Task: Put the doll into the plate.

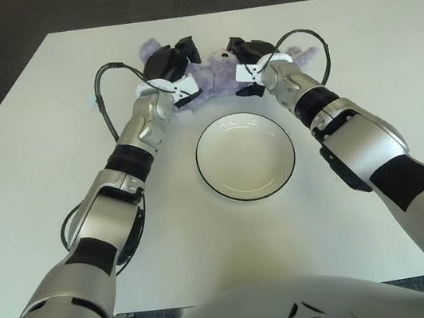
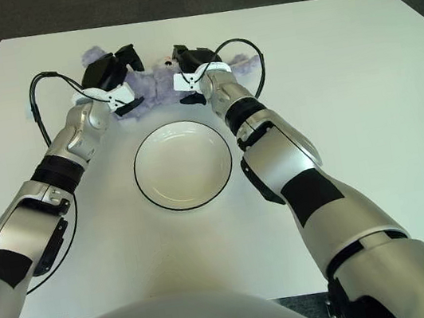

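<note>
- Left hand point(image 1: 170, 59) and right hand point(image 1: 247, 50) flank the doll point(image 1: 213, 75), pressed to its sides; whether either truly grips it, I cannot tell.
- Doll lies on the table point(image 1: 28, 172), at 12 o'clock from the plate point(image 1: 245, 156).

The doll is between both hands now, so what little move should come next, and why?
Probably close both hands' fingers on the doll and lift it slightly. The left hand and right hand flank the purple doll, which lies on the table beyond the plate; the plate holds nothing yet.
</note>
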Motion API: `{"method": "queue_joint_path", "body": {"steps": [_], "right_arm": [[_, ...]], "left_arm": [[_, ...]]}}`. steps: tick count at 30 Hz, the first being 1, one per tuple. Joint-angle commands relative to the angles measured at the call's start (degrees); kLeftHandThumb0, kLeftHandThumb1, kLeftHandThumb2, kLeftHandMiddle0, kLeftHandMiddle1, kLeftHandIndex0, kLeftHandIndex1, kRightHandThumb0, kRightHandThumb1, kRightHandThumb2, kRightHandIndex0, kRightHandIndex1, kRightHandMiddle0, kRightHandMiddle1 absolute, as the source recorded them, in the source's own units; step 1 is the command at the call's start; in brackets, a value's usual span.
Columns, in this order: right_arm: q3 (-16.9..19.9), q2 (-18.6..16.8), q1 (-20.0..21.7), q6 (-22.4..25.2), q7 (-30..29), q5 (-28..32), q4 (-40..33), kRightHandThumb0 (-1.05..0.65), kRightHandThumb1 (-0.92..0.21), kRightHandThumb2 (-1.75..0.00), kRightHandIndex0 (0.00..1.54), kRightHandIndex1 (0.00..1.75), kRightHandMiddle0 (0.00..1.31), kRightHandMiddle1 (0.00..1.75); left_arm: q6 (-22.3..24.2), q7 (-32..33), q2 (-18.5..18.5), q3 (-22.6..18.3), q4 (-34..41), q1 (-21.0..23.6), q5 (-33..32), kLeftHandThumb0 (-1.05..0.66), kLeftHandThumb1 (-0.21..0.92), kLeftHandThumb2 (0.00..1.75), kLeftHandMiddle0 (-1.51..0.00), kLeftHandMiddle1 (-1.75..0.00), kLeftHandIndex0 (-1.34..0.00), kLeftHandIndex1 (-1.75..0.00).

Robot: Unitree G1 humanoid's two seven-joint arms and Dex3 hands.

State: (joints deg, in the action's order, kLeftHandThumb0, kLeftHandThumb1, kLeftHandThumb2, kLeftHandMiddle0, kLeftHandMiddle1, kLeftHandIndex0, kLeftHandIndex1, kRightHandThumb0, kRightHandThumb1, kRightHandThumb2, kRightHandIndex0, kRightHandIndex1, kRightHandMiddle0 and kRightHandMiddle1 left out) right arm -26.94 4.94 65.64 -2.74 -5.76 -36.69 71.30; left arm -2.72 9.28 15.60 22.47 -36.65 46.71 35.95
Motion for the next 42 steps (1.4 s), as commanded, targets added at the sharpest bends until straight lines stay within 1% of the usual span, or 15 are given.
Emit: {"method": "queue_joint_path", "body": {"steps": [1,2,5,6,9,11,13,15,16,17,19,22,33,38,42], "right_arm": [[1.77,-0.81,-0.60,1.26,-1.82,1.96,0.34,0.18,-0.29,-1.21,0.63,1.47,0.38,1.71],[2.29,-1.02,-0.59,1.66,-2.21,2.40,0.42,0.11,-0.20,-1.31,0.72,1.42,0.51,1.72],[3.96,-1.56,-0.83,2.42,-4.12,3.86,0.42,0.04,-0.08,-1.45,0.84,1.35,0.66,1.74],[4.43,-1.72,-0.91,2.54,-4.78,4.30,0.40,0.03,-0.05,-1.48,0.87,1.34,0.70,1.74],[6.18,-2.13,-1.51,1.76,-7.87,5.79,0.25,0.01,-0.01,-1.51,0.92,1.29,0.74,1.74],[6.69,-2.23,-1.85,1.09,-9.28,6.29,0.24,0.01,-0.03,-1.57,0.81,1.51,0.72,1.75],[6.97,-2.30,-2.07,0.58,-10.14,6.52,0.30,0.01,-0.04,-1.59,0.75,1.63,0.70,1.75],[7.17,-2.31,-2.28,0.05,-10.78,6.82,0.32,0.00,-0.05,-1.60,0.71,1.68,0.69,1.75],[7.30,-2.30,-2.40,-0.23,-11.07,6.99,0.30,0.00,-0.04,-1.59,0.77,1.60,0.71,1.75],[7.37,-2.29,-2.45,-0.41,-11.25,7.09,0.33,0.00,-0.01,-1.58,0.86,1.46,0.72,1.75],[7.45,-2.26,-2.52,-0.67,-11.47,7.20,0.38,0.00,0.02,-1.57,0.95,1.34,0.74,1.75],[7.46,-2.11,-2.65,-0.99,-11.61,7.21,0.41,0.00,0.04,-1.58,1.01,1.29,0.73,1.75],[7.56,-1.40,-2.94,-2.02,-11.79,7.25,0.31,0.00,0.06,-1.61,1.02,1.34,0.71,1.75],[8.05,-0.51,-4.07,-3.39,-13.31,7.51,-0.83,0.00,0.04,-1.62,0.97,1.45,0.67,1.75],[8.39,0.08,-4.58,-4.38,-13.97,7.59,-1.44,0.00,0.03,-1.62,0.95,1.50,0.66,1.75]], "left_arm": [[-0.04,-1.17,-0.20,-0.18,0.83,-1.29,-0.33,0.00,0.09,1.55,-0.80,-1.66,-0.56,-1.75],[-0.06,-1.23,-0.17,-0.18,0.89,-1.32,-0.32,0.00,0.09,1.55,-0.80,-1.66,-0.56,-1.75],[0.16,-1.32,-0.15,-0.17,1.00,-1.36,-0.19,0.00,0.09,1.55,-0.80,-1.66,-0.56,-1.75],[0.24,-1.39,-0.10,-0.21,1.05,-1.36,-0.19,0.00,0.09,1.55,-0.80,-1.65,-0.56,-1.75],[0.50,-1.48,-0.07,-0.36,1.13,-1.40,-0.25,0.00,0.09,1.55,-0.80,-1.65,-0.56,-1.75],[0.58,-1.50,-0.09,-0.41,1.16,-1.42,-0.26,0.00,0.09,1.55,-0.80,-1.65,-0.56,-1.75],[0.61,-1.50,-0.08,-0.44,1.07,-1.40,-0.26,0.00,0.09,1.55,-0.80,-1.65,-0.56,-1.75],[0.80,-1.48,-0.07,-0.35,0.93,-1.31,-0.08,0.00,0.09,1.55,-0.80,-1.65,-0.57,-1.75],[1.01,-1.43,-0.06,-0.24,0.85,-1.26,0.14,0.00,0.09,1.55,-0.81,-1.65,-0.57,-1.75],[1.13,-1.37,-0.05,-0.15,0.74,-1.19,0.29,0.00,0.09,1.55,-0.81,-1.65,-0.57,-1.75],[1.27,-1.18,-0.04,-0.03,0.59,-1.11,0.53,0.00,0.08,1.56,-0.81,-1.65,-0.57,-1.75],[1.23,-0.74,-0.10,-0.01,0.34,-1.06,0.71,0.00,0.08,1.56,-0.82,-1.64,-0.57,-1.75],[1.58,-0.26,-0.29,0.22,-0.35,-0.71,1.30,0.00,0.06,1.58,-0.80,-1.65,-0.60,-1.75],[0.54,-0.25,0.50,0.56,-0.60,-0.34,1.88,0.00,0.03,1.58,-0.84,-1.56,-0.66,-1.75],[0.16,-0.25,1.03,0.26,-0.10,-0.37,2.05,0.00,0.02,1.59,-0.85,-1.54,-0.68,-1.75]]}}
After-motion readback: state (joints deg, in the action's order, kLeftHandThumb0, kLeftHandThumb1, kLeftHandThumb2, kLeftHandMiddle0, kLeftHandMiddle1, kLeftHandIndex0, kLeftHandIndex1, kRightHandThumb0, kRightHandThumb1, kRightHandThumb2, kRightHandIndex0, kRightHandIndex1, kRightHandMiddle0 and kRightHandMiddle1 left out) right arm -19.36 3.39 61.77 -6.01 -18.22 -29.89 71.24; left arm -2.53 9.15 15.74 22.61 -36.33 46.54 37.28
